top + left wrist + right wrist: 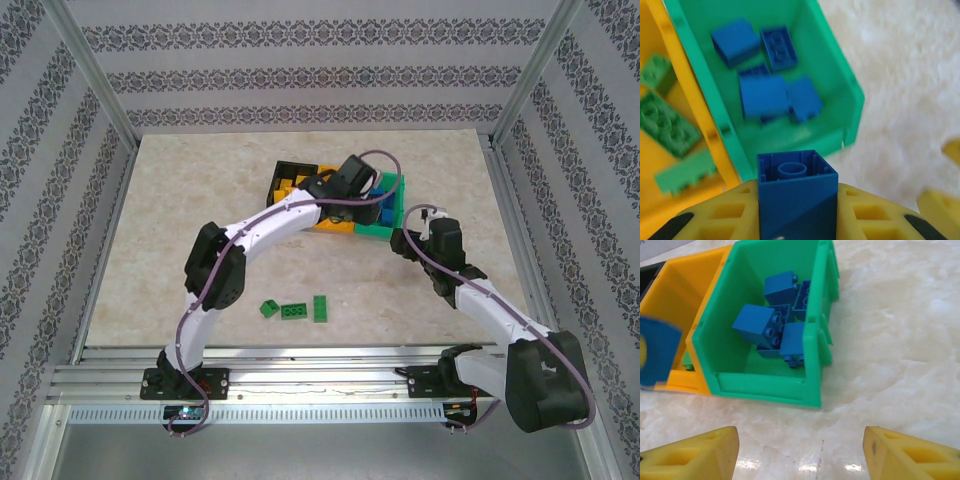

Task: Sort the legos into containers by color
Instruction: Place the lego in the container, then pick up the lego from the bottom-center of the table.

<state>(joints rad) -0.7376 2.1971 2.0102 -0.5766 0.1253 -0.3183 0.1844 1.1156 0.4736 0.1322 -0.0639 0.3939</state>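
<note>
Left gripper [797, 222] clamped on blue brick [795, 187]. Green bin [785, 137], already holding blue bricks [762, 95], lies just ahead and below. Right gripper [800, 450] has its jaws apart and empty, and faces the same bin.

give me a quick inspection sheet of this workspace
surface: marble-look table
job's things: blue bricks in green bin; green bricks in yellow-orange bin; three green bricks loose on the table
clutter: nothing seen
end effectors: left end effector shut on a blue brick by the green bin's edge; right end effector open, empty, facing that bin
cables: purple cables run along both arms
surroundings: patterned walls, aluminium frame
</note>
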